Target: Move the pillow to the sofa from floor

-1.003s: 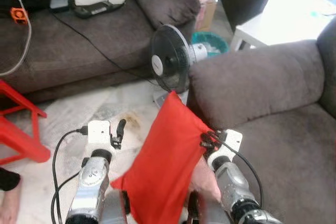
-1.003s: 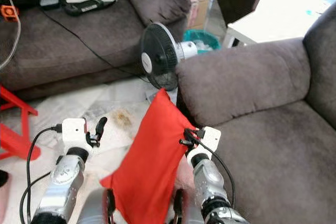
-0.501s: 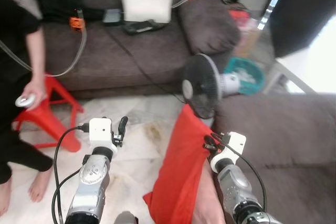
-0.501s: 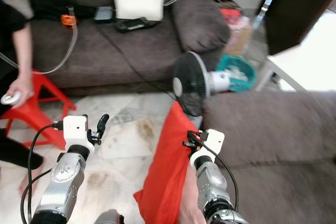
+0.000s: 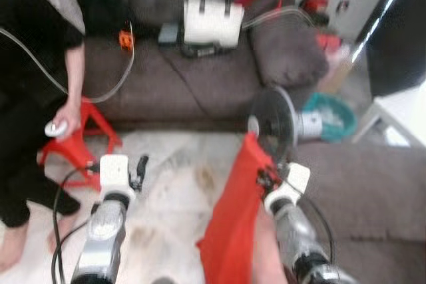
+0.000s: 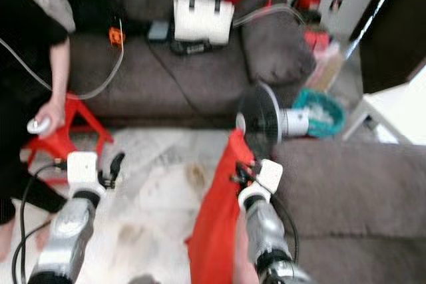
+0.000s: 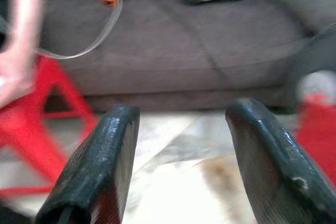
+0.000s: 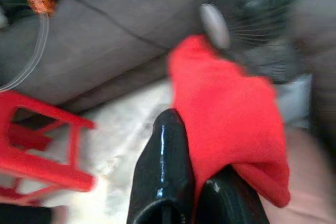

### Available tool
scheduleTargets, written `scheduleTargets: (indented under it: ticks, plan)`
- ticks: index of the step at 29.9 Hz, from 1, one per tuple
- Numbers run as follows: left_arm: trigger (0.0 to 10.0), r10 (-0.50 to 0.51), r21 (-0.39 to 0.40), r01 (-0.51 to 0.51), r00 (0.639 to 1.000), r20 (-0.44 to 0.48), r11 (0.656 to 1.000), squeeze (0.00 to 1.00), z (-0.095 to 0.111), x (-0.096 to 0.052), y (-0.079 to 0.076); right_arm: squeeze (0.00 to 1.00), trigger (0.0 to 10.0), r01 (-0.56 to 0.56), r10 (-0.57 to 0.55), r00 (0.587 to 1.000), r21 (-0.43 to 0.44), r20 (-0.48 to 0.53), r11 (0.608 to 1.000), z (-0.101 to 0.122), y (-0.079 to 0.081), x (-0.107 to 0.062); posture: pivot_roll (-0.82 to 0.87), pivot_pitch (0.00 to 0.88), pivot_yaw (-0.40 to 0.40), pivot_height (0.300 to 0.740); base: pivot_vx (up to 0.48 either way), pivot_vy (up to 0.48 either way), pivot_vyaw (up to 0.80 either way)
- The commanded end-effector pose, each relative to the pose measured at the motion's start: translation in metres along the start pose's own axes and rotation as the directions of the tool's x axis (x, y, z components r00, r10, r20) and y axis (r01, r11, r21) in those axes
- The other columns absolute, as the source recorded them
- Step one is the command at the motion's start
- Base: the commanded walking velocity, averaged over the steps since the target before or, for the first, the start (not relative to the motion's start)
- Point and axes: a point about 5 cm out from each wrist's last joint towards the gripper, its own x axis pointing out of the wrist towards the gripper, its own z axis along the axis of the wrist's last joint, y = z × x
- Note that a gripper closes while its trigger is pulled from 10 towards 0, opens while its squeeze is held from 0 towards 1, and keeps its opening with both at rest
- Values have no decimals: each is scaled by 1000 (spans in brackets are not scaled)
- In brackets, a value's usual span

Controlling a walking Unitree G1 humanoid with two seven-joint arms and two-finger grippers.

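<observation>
A red pillow [image 5: 234,224] hangs upright off the floor, its top corner in front of the black fan [image 5: 271,119]. My right gripper [image 5: 261,178] is shut on the pillow's upper edge; in the right wrist view the red cloth [image 8: 229,119] is pinched between the black fingers [image 8: 164,166]. My left gripper [image 5: 139,167] is held over the pale floor to the left, open, with nothing between its fingers [image 7: 97,171]. One grey sofa [image 5: 373,191] lies at the right, beside the pillow. A second grey sofa [image 5: 193,78] runs along the back.
A person in black [image 5: 33,91] sits at the left on a red stool [image 5: 80,141], holding a small white object. A white handbag [image 5: 212,23], cables and a grey cushion [image 5: 287,48] lie on the back sofa. A teal bin [image 5: 331,114] and a white table [image 5: 399,114] are at right.
The camera has swung up and left, bringing the person and the back sofa further into view. The right gripper still holds the pillow, now seen edge-on; the left gripper stays open.
</observation>
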Motion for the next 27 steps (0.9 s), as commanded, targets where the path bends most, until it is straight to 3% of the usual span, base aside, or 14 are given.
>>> scheduleTargets:
  ticks: [1, 17, 27]
  plan:
    - [10000, 9, 11, -9, 1000, -20, 1000, 0, -5, -4, 6, 0, 10000, -17, 18, 994, -15, 108, 1000, 22, 6, 6, 161, 64, -72, 726, 0, 0, 0]
    - [10000, 0, 15, 0, 1000, -25, 1000, 0, -7, -5, 5, 0, 10000, -10, 11, 994, -9, 107, 1000, 22, 6, 7, 160, 69, -74, 726, -229, 0, 0]
    - [10000, -5, 4, 5, 1000, -18, 1000, 0, -6, -4, 2, 0, 10000, 6, -6, 994, -5, 109, 1000, 22, 2, 5, 155, 61, -74, 726, 0, 0, 0]
